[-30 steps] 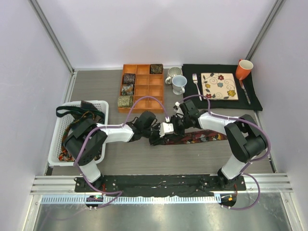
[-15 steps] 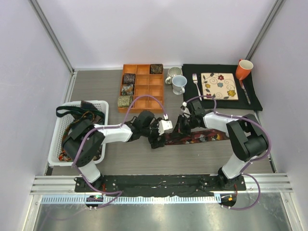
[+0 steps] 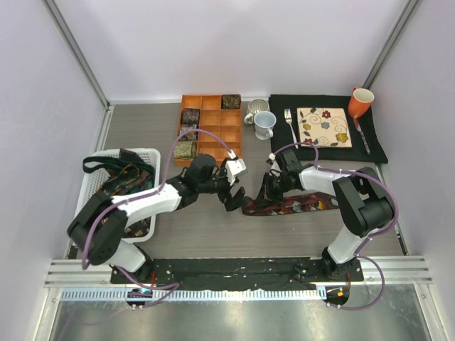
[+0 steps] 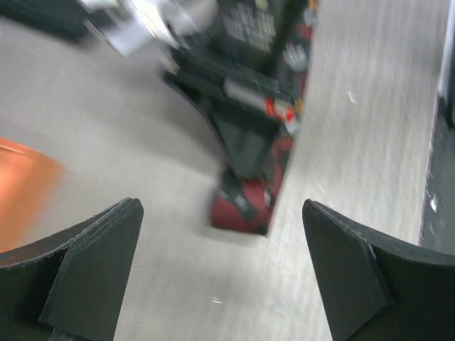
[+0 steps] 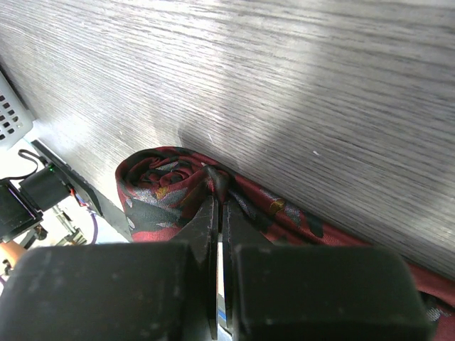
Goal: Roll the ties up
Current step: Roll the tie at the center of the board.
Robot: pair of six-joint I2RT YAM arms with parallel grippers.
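Note:
A maroon patterned tie (image 3: pixel 298 203) lies flat on the table, its left end wound into a small roll (image 5: pixel 158 190). My right gripper (image 5: pixel 219 193) is shut, pinching a fold of the tie at the roll's edge (image 3: pixel 264 193). My left gripper (image 3: pixel 234 197) is open just left of the roll, touching nothing. In the left wrist view its fingertips (image 4: pixel 96 259) frame bare table, and the blurred roll (image 4: pixel 242 210) lies ahead of them. Several rolled ties (image 3: pixel 186 132) sit in the orange tray (image 3: pixel 220 131). Loose ties (image 3: pixel 117 181) fill the white basket (image 3: pixel 85 192).
A black placemat (image 3: pixel 281 106) at the back right carries a floral plate (image 3: pixel 323 127), a fork (image 3: pixel 289 122), a knife (image 3: pixel 362 136) and an orange mug (image 3: pixel 360 102). Two pale mugs (image 3: pixel 261 119) stand beside the tray.
My left gripper has opened and risen, away from the roll. My right gripper has shut on the tie at the roll.

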